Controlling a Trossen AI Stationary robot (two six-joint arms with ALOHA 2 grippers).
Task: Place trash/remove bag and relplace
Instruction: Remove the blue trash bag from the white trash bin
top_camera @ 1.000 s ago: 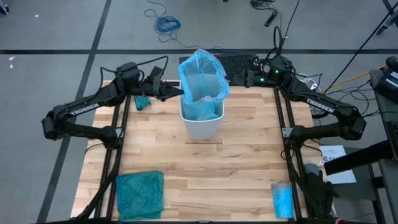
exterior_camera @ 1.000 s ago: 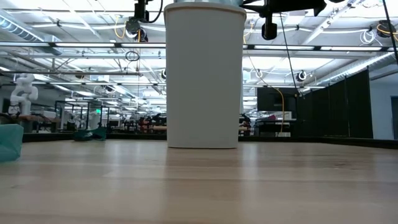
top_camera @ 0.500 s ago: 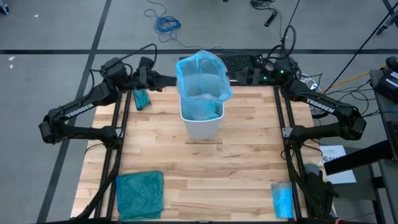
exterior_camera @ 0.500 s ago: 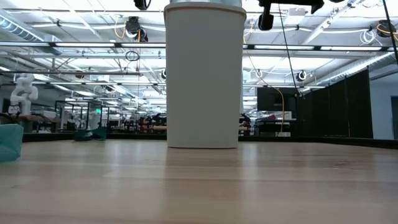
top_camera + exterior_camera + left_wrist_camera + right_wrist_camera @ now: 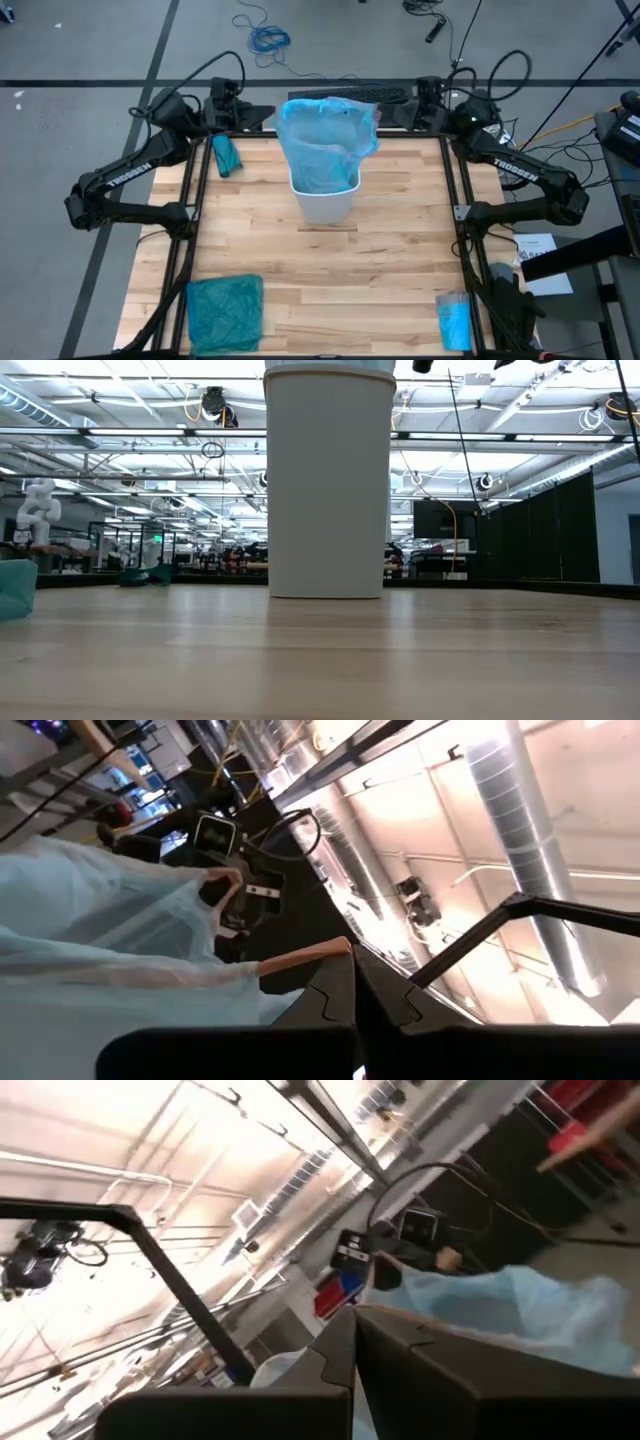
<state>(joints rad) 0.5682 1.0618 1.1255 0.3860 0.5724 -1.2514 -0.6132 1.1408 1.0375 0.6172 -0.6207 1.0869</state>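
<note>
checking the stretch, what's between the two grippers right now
In the high view, only the light blue bag spans it, pulled taut above the white bin between the left gripper and right gripper, each shut on an edge.

Bright, even overhead light falls on the wooden table (image 5: 330, 270), where shadows stay faint. At table height the white bin (image 5: 328, 480) stands sharp against rows of glaring ceiling lights (image 5: 120, 405). Both wrist cameras catch blown-out ceiling glare, their foregrounds soft and dark.
</note>
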